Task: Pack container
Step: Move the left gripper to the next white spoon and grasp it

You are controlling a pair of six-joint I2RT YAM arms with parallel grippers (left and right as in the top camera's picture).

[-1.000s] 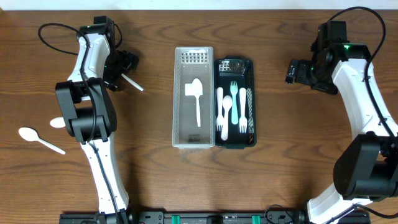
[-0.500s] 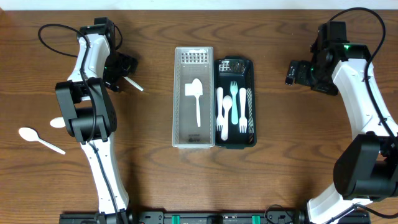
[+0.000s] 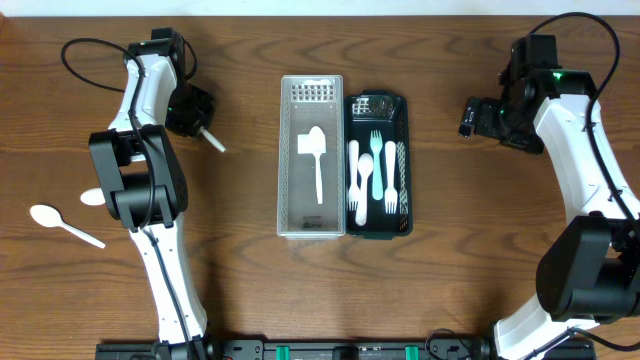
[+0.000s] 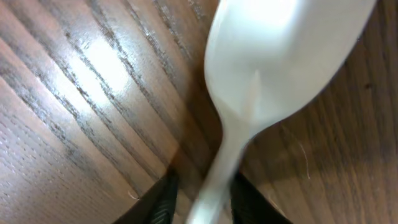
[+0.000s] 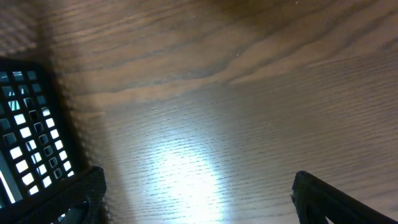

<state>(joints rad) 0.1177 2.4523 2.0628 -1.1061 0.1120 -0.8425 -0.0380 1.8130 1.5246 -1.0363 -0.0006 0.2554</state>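
At the far left of the desk point(image 3: 250, 290), loose spoons point(image 3: 48, 214) lay well apart from the containers, not yet packed. Your left claw point(image 3: 192, 110) was closing on a spoon point(image 4: 280, 62) by its handle, bowl out over bare wood, probably to carry it toward the clear bin point(image 3: 298, 205), where a packed spoon point(image 3: 316, 150) lay. The black tray point(image 3: 376, 103) touching it held forks point(image 3: 376, 170) together with a spoon. Your right claw point(image 3: 472, 115) hung released and empty, seemingly parked aside.

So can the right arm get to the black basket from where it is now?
Probably yes. The right hand is open and empty, and only bare table lies between it and the black basket.
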